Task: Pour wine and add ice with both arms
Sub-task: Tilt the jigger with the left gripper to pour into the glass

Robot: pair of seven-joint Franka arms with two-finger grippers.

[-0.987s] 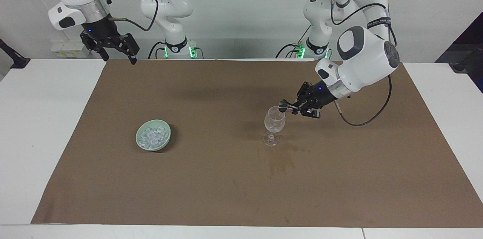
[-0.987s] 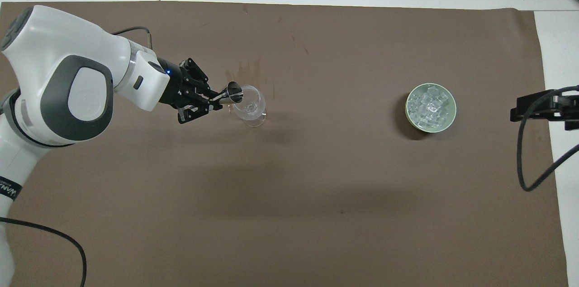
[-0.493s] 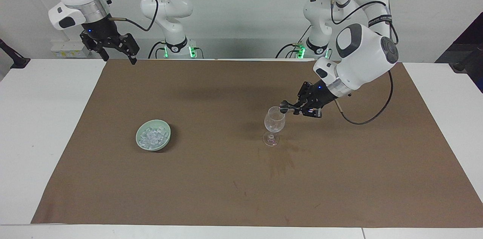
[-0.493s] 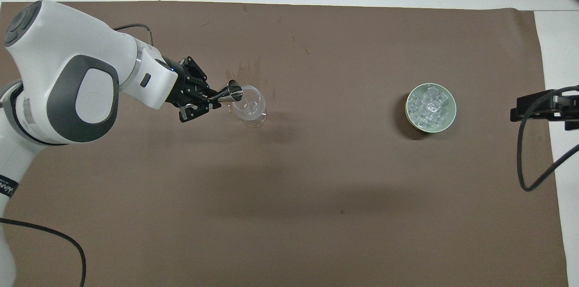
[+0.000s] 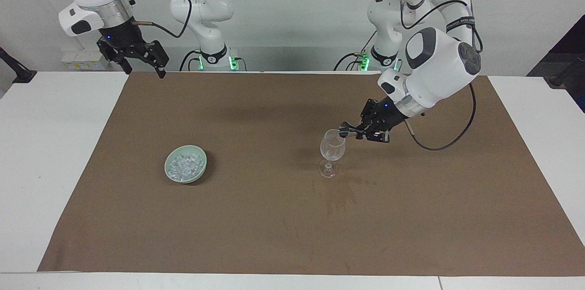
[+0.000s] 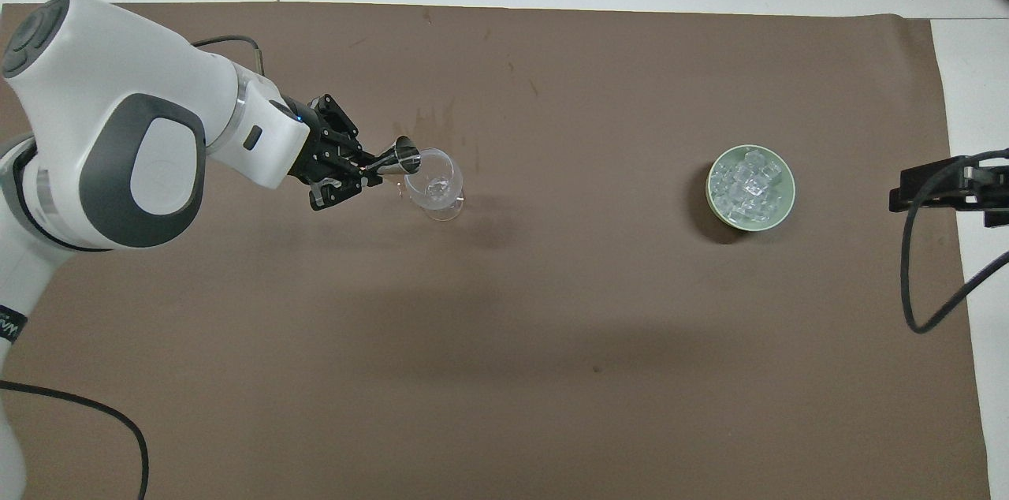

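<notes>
Metal jigger (image 5: 345, 130) in clamped left gripper (image 5: 357, 131)

The ice (image 5: 185, 166) lies in a bowl (image 5: 201, 172) toward the right arm's end, well apart from the glass (image 5: 332, 147).

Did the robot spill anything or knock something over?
Nothing is knocked over. The clear stemmed wine glass stands upright while the left gripper tips the small silvery metal jigger over its rim. The brown mat has faint darker stains beside the glass.
</notes>
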